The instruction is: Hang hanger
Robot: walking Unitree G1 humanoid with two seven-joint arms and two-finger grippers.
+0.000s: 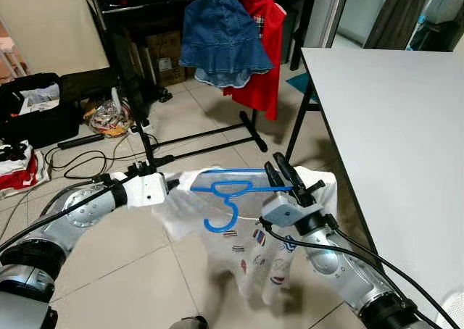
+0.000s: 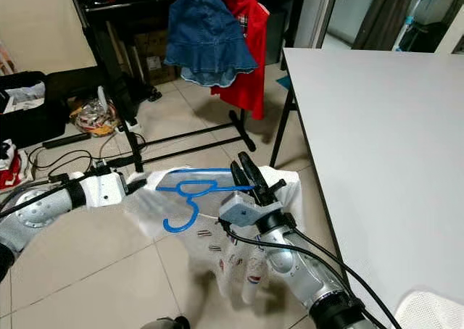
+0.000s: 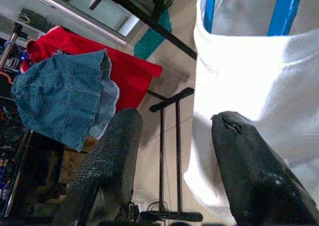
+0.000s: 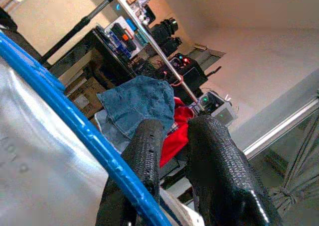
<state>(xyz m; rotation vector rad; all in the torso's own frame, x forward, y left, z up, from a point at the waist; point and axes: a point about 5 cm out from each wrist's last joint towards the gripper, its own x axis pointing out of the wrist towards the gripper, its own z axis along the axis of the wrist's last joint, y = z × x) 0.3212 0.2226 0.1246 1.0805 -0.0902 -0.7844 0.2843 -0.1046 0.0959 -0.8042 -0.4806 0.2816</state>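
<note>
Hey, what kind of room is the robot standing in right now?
Probably a home laundry or storage corner: a clothes rack with a denim skirt and red shirt, tiled floor, bags.

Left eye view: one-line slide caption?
The right gripper holds a white shirt on a blue hanger before the clothes rack.

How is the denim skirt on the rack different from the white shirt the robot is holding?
The denim skirt is blue and plain; the white shirt carries small printed patches. The skirt already hangs on the garment rack beside a red garment; the shirt sits on a blue hanger held by the right gripper, away from the rack. The skirt flares wide; the shirt droops narrow. Both hang freely.
</note>
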